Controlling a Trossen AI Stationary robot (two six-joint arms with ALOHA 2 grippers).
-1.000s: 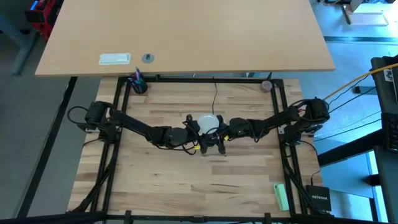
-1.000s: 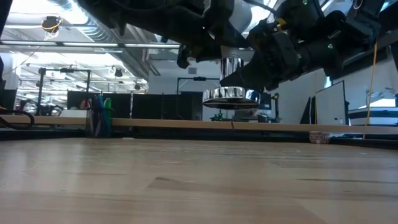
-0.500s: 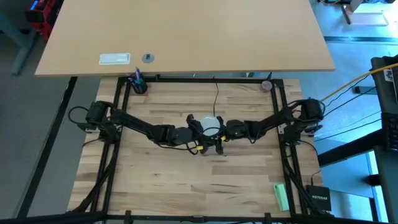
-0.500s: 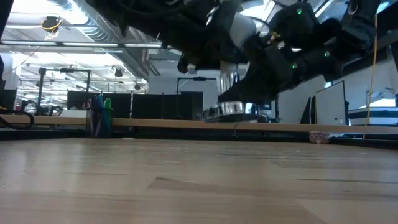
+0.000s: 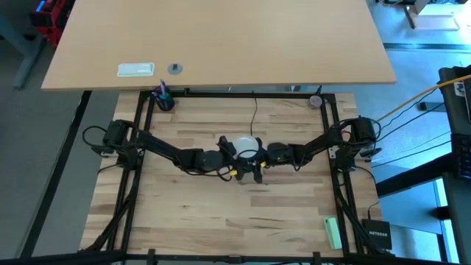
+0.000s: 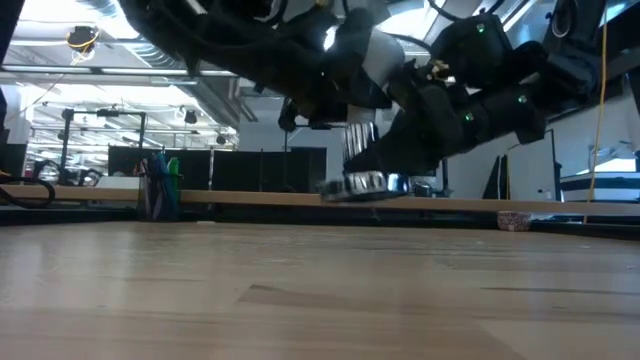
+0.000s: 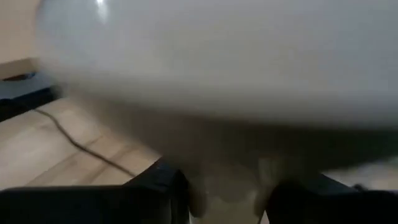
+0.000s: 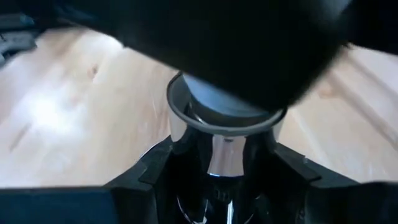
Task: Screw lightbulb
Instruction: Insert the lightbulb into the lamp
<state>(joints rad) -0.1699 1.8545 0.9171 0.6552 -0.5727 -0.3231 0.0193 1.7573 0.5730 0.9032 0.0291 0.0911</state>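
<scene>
Left arm: reaching in from the left side of the table point(image 5: 184, 228) toward its middle, wrist raised above the wood.
Left gripper point(image 5: 234, 153): clamped on the lightbulb point(image 5: 247, 146); in the left wrist view, both dark fingers point(image 7: 155, 186) pressed against the narrow neck just below the dome.
Lightbulb: at the table's middle, held off the surface, white dome showing from above between the two wrists; in the left wrist view point(image 7: 211, 56) filling most of the frame, right in front of the camera and blurred; in the low view point(image 6: 375, 55) only a pale patch above the socket, mostly hidden by dark arm parts.
Bulb against socket: lightbulb directly over the socket's open top, its lower end at the rim in the right wrist view; depth of the thread inside not visible.
Socket point(image 6: 365, 160): shiny silver cylinder with a flared foot, tilted in the low view, clear of the tabletop; in the right wrist view point(image 8: 224, 146) upright between the fingers.
Cord point(image 5: 255, 114): thin, black, running from the socket across the wood toward the far edge.
Right gripper point(image 5: 259, 171): closed around the socket's body, fingers point(image 8: 292, 171) touching it on either side.
Right arm: coming in from the right side, meeting the left at the centre.
</scene>
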